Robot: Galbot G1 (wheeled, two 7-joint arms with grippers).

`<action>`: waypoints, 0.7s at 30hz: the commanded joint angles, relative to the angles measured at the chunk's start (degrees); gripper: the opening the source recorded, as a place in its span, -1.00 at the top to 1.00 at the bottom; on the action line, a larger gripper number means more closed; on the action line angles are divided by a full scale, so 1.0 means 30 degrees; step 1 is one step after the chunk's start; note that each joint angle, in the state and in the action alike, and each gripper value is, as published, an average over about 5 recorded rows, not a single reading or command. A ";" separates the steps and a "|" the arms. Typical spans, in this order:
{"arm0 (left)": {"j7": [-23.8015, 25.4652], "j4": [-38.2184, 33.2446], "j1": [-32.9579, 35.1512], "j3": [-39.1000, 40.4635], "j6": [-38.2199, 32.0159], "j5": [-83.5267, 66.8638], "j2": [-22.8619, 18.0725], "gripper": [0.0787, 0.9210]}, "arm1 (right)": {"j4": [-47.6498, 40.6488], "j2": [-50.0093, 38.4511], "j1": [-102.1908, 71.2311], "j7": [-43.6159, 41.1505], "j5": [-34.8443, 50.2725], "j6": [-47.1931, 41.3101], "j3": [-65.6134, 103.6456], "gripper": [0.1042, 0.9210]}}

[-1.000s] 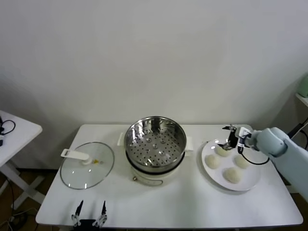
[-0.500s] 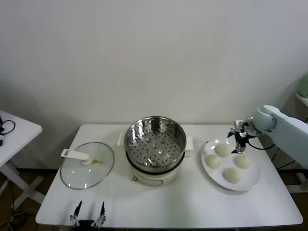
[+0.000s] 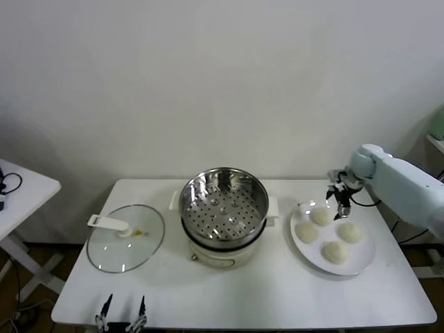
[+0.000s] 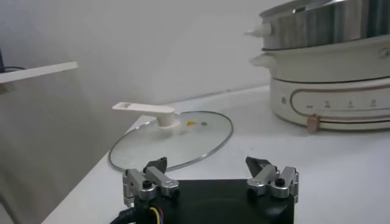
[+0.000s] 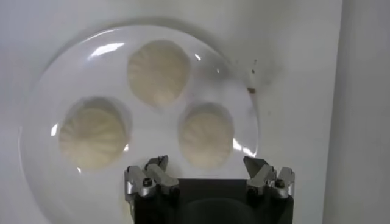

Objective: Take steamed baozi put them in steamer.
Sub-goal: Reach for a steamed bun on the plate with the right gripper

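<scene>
At the near table edge, around 7 o'clock from the steamer (image 3: pixel 224 205), the left gripper (image 3: pixel 122 320) sits parked low with its fingers spread wide and nothing between them. The left wrist view shows bare tabletop (image 4: pixel 341 176) ahead of it, with the glass lid (image 3: pixel 125 237) lying flat at 9 o'clock from the steamer, white handle on its centre knob, pointing left. Open white surface runs along the whole front of the table (image 3: pixel 263 291).

The steamer stands mid-table, its perforated steel basket holding nothing, seated on the white cooker base.

At 3 o'clock from the steamer, just beside it, the white plate (image 3: pixel 364 262) carries four steamed baozi (image 3: pixel 336 251), its right rim close to the table's right edge. The right arm reaches in from the right side, elbow high, wrist bent downward. The right gripper (image 3: pixel 340 202) hovers above the plate's far rim, between the two farthest buns. In the right wrist view its fingers (image 5: pixel 152 175) are parted wide, holding nothing, straddling one bun (image 5: pixel 206 134) below.
</scene>
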 commanded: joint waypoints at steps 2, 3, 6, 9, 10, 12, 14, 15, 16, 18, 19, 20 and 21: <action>-0.0030 0.0222 0.0037 -0.0102 -0.0115 0.0034 0.0068 -0.77 | -0.3747 0.2392 -0.0811 -0.0349 -0.1801 0.1930 0.1869 -0.76; -0.0038 0.0279 0.0041 -0.0111 -0.0148 0.0040 0.0084 -0.77 | -0.3805 0.2441 -0.0914 -0.0305 -0.2006 0.1980 0.2069 -0.76; -0.0044 0.0422 0.0042 -0.0127 -0.0195 0.0066 0.0117 -0.77 | -0.4037 0.2576 -0.1130 -0.0201 -0.2511 0.2111 0.2517 -0.76; -0.0052 0.0487 0.0022 -0.0131 -0.0193 0.0079 0.0127 -0.77 | -0.4190 0.2661 -0.1243 -0.0135 -0.2783 0.2193 0.2810 -0.76; -0.0055 0.0502 0.0007 -0.0130 -0.0192 0.0080 0.0128 -0.77 | -0.4205 0.2672 -0.1278 -0.0119 -0.2874 0.2208 0.2869 -0.76; -0.0056 0.0543 -0.0034 -0.0130 -0.0174 0.0083 0.0126 -0.77 | -0.4239 0.2710 -0.1352 -0.0078 -0.3036 0.2235 0.2967 -0.76; -0.0057 0.0597 -0.0081 -0.0123 -0.0151 0.0089 0.0127 -0.77 | -0.4315 0.2779 -0.1407 -0.0018 -0.3138 0.2262 0.3116 -0.76; -0.0060 0.0628 -0.0107 -0.0121 -0.0143 0.0092 0.0126 -0.77 | -0.4373 0.2834 -0.1428 0.0027 -0.3252 0.2273 0.3221 -0.76; -0.0065 0.0654 -0.0132 -0.0120 -0.0141 0.0095 0.0126 -0.77 | -0.4435 0.2888 -0.1440 0.0073 -0.3424 0.2298 0.3319 -0.76; -0.0074 0.0713 -0.0182 -0.0123 -0.0138 0.0097 0.0126 -0.77 | -0.4593 0.3004 -0.1457 0.0174 -0.3878 0.2379 0.3604 -0.75; -0.0078 0.0739 -0.0204 -0.0127 -0.0135 0.0095 0.0126 -0.77 | -0.4666 0.3056 -0.1467 0.0212 -0.4083 0.2424 0.3746 -0.74; -0.0081 0.0757 -0.0220 -0.0129 -0.0130 0.0093 0.0128 -0.77 | -0.4722 0.3097 -0.1478 0.0238 -0.4206 0.2461 0.3881 -0.71; -0.0087 0.0779 -0.0240 -0.0136 -0.0126 0.0091 0.0130 -0.77 | -0.4761 0.3132 -0.1490 0.0255 -0.4276 0.2490 0.4009 -0.68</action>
